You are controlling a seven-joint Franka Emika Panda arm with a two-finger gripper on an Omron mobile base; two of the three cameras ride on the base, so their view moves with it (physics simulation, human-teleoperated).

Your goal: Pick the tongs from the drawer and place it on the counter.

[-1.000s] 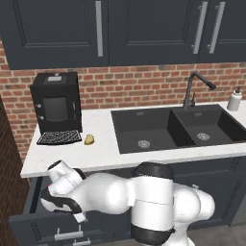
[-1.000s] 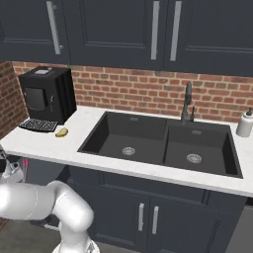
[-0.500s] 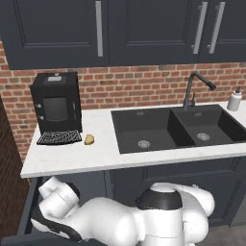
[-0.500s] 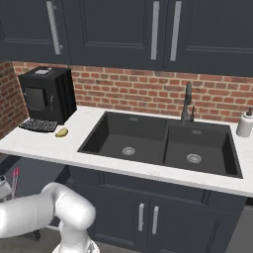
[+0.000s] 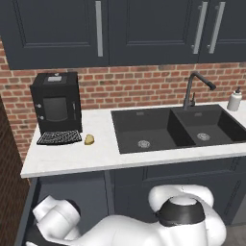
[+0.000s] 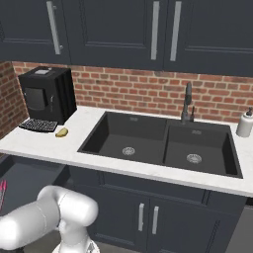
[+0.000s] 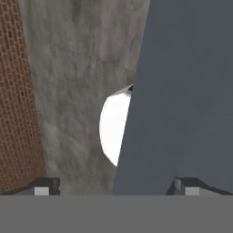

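Below the table edge: the white arm reaches low and to its left, down into the open drawer (image 6: 24,180), which stands pulled out under the left end of the table (image 5: 96,153).

Reason for the reach: judged from the task, the arm goes low because the tongs lie inside the drawer and must be lifted out before they can be set on the table.

Tongs: a short sliver of bright pink (image 6: 2,193) shows at the left edge of the right base view, over the dark drawer floor. It reads as a thin, stick-like piece. Its tip and full length are cut off by the frame edge.

Jaws: two small dark finger tips (image 7: 43,186) stand well apart at the bottom of the hand view, so the gripper (image 7: 116,189) is spread with nothing between the tips.

Hand camera: it looks along a dark navy-grey panel beside grey floor and a strip of brick wall. No pink shows there, so the jaws are judged not yet lined up on the tongs.

Table contents: a black coffee machine (image 5: 56,103) at the left rear, a small yellowish-brown lump (image 5: 89,139) just beside its tray, and a black double sink (image 5: 178,127) with a tap and a soap bottle (image 5: 234,100) at the right.

Placement area: bare white slab in front of the lump appears the nearest ground for setting the tongs down.
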